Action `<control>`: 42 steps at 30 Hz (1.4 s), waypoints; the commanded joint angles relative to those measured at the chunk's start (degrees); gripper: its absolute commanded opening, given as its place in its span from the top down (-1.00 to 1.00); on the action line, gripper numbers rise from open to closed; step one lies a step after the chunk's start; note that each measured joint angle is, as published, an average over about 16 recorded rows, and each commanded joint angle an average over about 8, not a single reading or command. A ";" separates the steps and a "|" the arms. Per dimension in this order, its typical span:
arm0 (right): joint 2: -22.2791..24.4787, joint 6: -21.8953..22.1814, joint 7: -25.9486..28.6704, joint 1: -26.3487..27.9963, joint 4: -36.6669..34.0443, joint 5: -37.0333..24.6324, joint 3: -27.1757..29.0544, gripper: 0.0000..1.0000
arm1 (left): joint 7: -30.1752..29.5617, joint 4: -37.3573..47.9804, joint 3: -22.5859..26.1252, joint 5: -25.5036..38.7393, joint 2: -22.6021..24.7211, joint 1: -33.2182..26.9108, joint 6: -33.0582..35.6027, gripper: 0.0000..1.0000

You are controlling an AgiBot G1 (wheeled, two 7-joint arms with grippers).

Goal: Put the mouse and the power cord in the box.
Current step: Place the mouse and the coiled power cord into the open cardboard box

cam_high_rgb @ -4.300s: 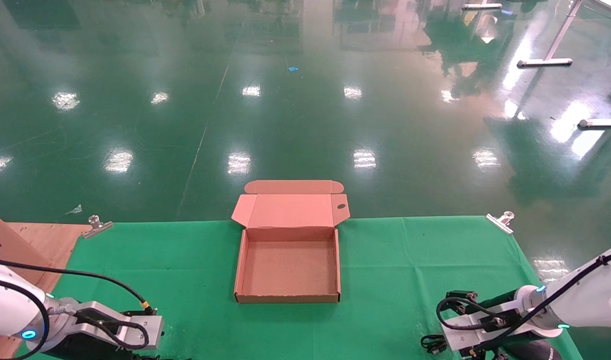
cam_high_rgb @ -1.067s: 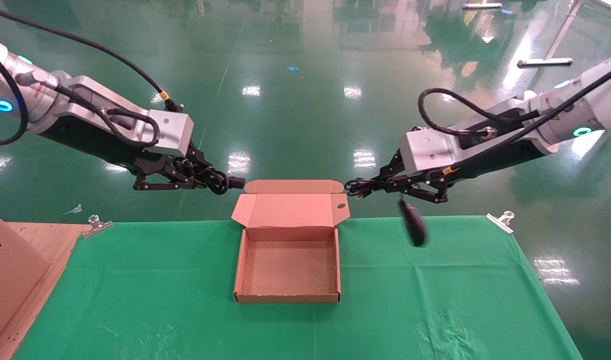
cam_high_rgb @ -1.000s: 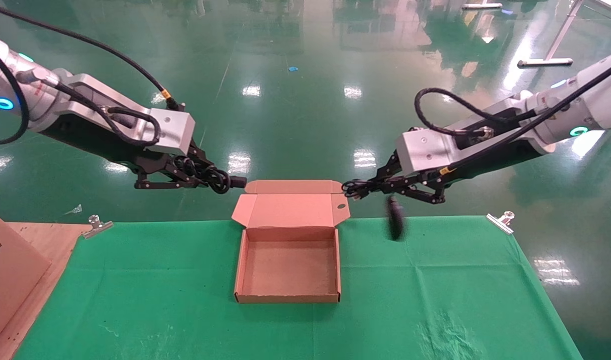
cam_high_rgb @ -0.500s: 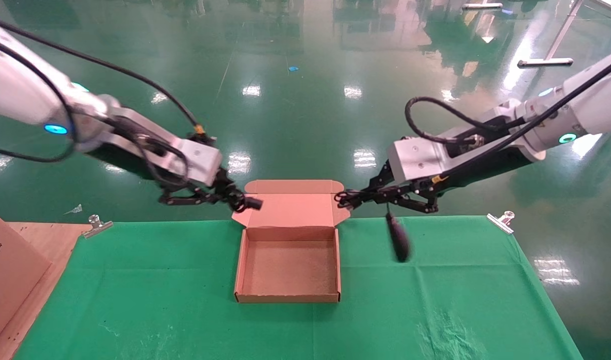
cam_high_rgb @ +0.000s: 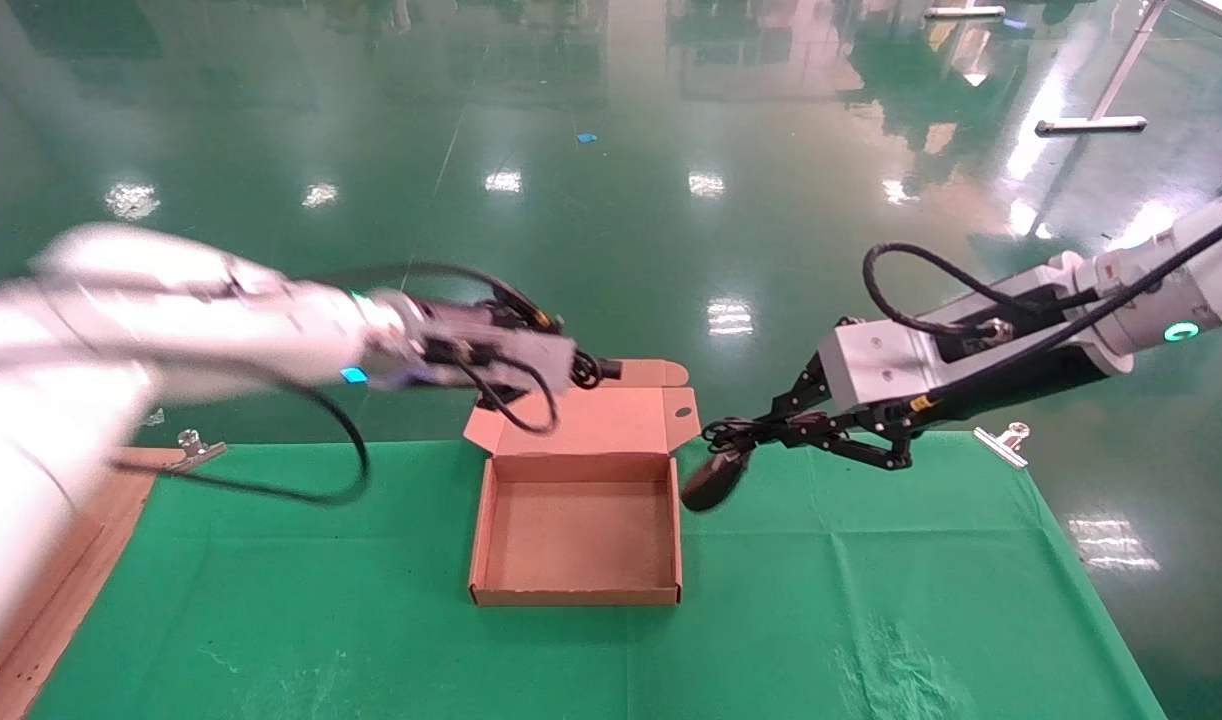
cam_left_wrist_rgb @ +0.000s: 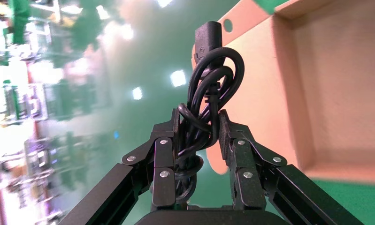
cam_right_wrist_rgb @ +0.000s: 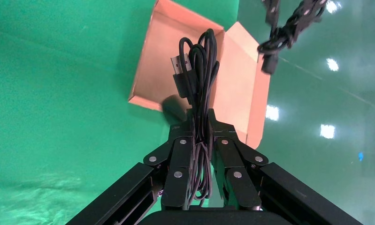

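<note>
Two grippers are raised above the green cloth (cam_high_rgb: 871,560). The power cord (cam_left_wrist_rgb: 212,89) is clamped in the left gripper (cam_left_wrist_rgb: 199,136) over the raised lid of the box (cam_high_rgb: 575,598). The right gripper (cam_right_wrist_rgb: 200,126) is closed on a cable bundle (cam_right_wrist_rgb: 199,65), with the mouse (cam_high_rgb: 713,480) dangling just beside the box's right wall.

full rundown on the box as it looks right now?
The box is shallow, square, brown cardboard, with nothing inside. It sits flat on the green cloth, its hinged lid open and leaning away from the robot. The lid has side flaps, one with a small oval hole, and a front tuck flap. Nothing touches it; the left pincer with the power cord hovers by the lid.
</note>
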 commanded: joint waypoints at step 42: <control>-2.22 1.92 1.17 -3.15 0.36 0.02 0.02 1.00 | -17.69 -9.05 21.29 -14.10 -2.27 7.59 -10.55 -1.00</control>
